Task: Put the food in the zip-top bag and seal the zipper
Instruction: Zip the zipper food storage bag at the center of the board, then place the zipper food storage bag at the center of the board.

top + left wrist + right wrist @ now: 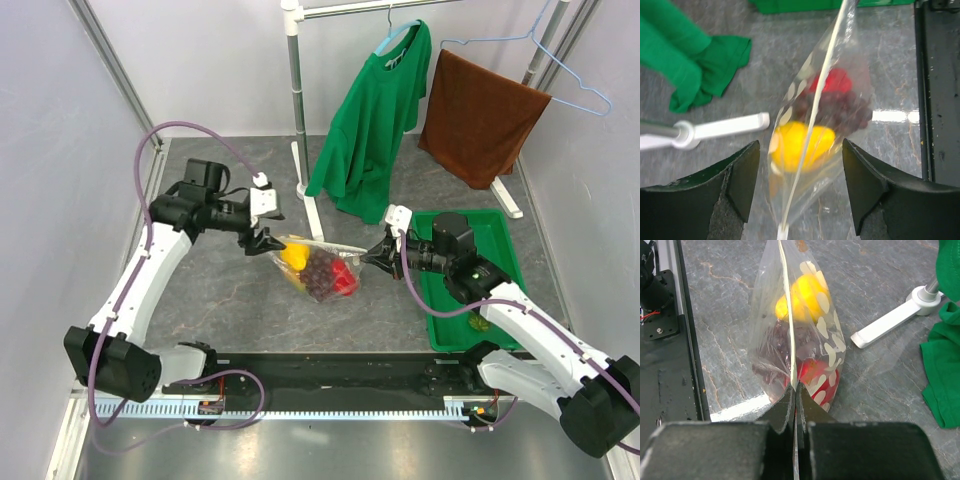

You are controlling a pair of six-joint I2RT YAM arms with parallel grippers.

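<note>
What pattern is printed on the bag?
White dots on the clear bag; right wrist view shows it best.

A grey, stone-patterned table [220, 310] is seen, walled in by pale panels. A flat green tray [503, 236] is laid on its right side. Toward the back, the white foot of a clothes rack [308, 195] is set on the surface, and the hem of a hanging green shirt [375, 120] is draped down onto the table just beside that foot. A black strip [350, 370] is laid along the near edge. Whether the zip-top bag [318, 268] touches the surface cannot be told
</note>
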